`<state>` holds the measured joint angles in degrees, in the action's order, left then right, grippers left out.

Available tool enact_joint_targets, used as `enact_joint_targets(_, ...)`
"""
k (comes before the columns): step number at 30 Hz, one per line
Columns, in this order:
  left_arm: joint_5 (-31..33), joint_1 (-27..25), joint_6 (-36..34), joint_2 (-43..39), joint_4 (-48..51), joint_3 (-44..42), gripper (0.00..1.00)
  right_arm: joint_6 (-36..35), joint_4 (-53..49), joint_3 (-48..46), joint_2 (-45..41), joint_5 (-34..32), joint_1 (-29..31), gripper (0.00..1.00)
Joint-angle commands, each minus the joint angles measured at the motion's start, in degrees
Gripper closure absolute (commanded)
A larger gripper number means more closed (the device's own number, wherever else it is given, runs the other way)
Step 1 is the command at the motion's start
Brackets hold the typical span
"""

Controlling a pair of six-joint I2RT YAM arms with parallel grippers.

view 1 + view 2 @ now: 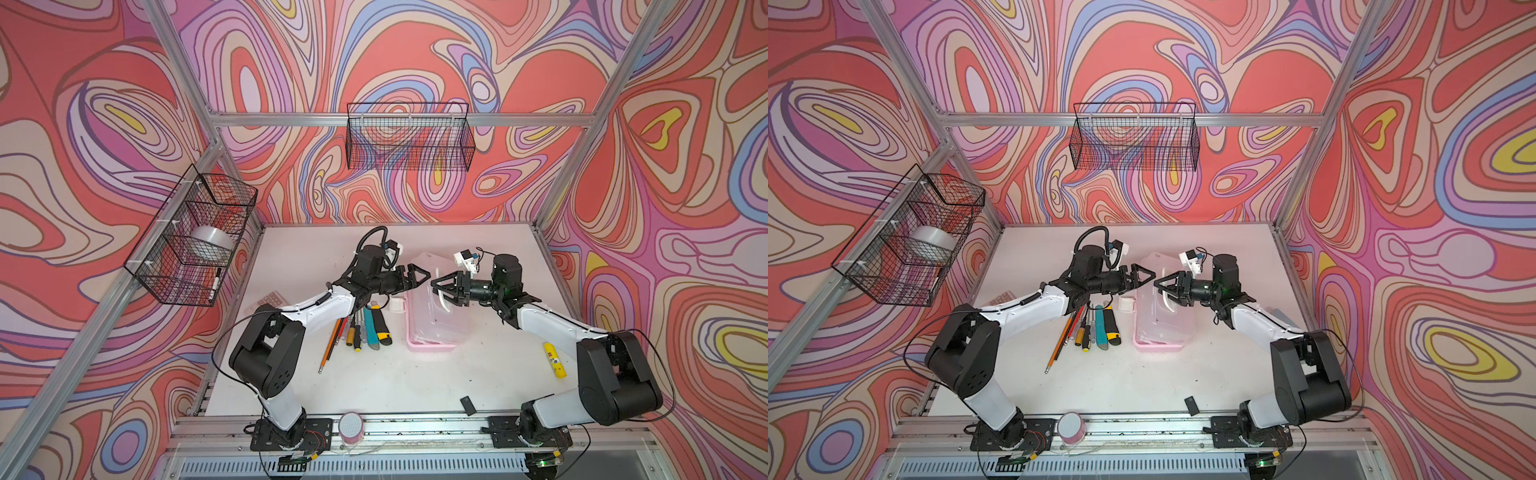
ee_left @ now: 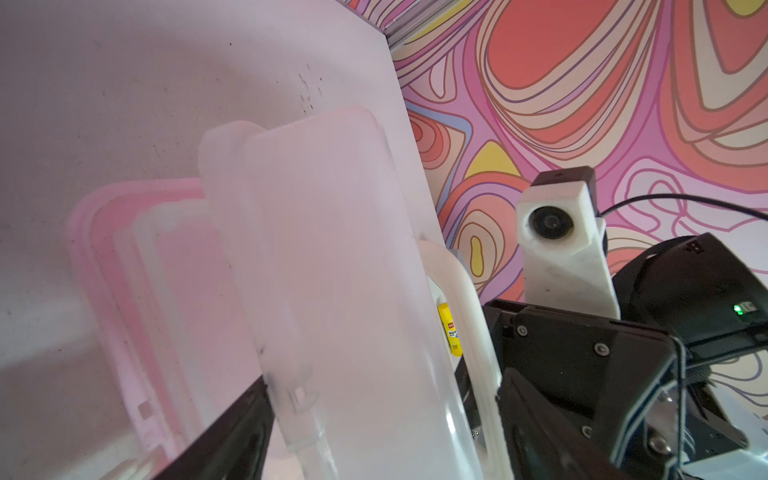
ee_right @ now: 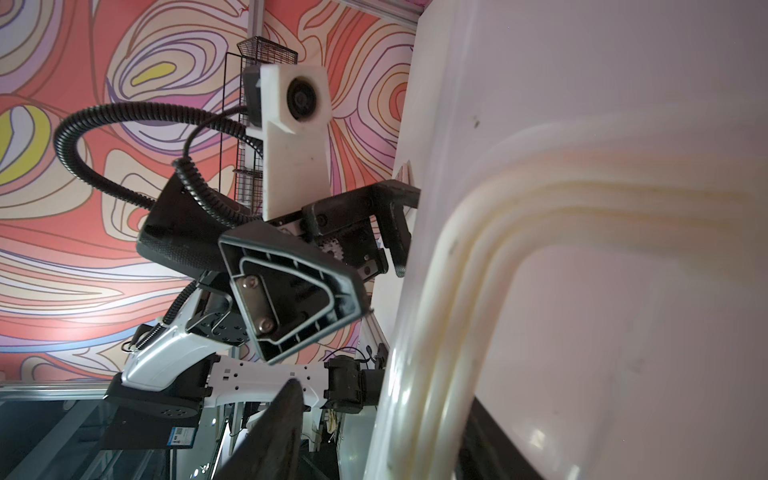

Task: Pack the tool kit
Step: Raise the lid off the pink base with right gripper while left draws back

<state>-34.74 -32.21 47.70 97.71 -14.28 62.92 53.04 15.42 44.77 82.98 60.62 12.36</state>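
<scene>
The pink box [image 1: 430,345] lies mid-table with its clear lid [image 2: 332,249] raised on edge. My left gripper [image 1: 422,277] is open at the lid: in the left wrist view the gripper [image 2: 382,386] has one finger against the lid's edge and the other against the white handle [image 2: 478,332]. My right gripper [image 1: 440,286] faces it, open. In the right wrist view the handle [image 3: 436,332] stands between that gripper's [image 3: 384,395] parted fingers. The white latch [image 1: 397,306] hangs at the box's left. Pencils [image 1: 332,340], screwdrivers [image 1: 356,332], a teal knife [image 1: 371,330] and a yellow-black knife [image 1: 383,328] lie left of the box.
A calculator [image 1: 272,300] lies behind the left arm. A yellow glue stick [image 1: 555,359] sits by the right arm, a small black piece [image 1: 467,405] near the front edge, a pink roll [image 1: 351,428] on the front rail. Wire baskets [image 1: 409,137] hang on the walls.
</scene>
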Motion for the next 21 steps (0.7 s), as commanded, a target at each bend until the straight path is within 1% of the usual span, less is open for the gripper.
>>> enact_joint_targets(1,-1.5,-0.2,0.9,-0.7,-3.6,1.8,0.17,-7.7,-11.1,2.3,-2.7,-4.5,0.0,0.42)
enact_joint_targets(4,-1.7,-0.4,1.3,-0.5,-3.8,2.3,0.17,-10.9,-16.8,4.0,-4.1,-7.9,0.1,0.41)
enact_joint_targets(10,-1.7,-1.2,1.6,0.1,-4.1,2.9,0.17,-16.4,-26.3,7.2,-6.2,-13.8,0.0,0.41)
enact_joint_targets(17,-1.1,-2.8,1.6,0.6,-3.2,4.7,0.17,-18.4,-31.5,8.7,-12.1,-20.8,0.0,0.40)
enact_joint_targets(21,-0.7,-3.7,0.6,1.1,-1.1,6.6,0.17,-20.1,-37.4,11.5,-16.6,-26.1,-0.3,0.37)
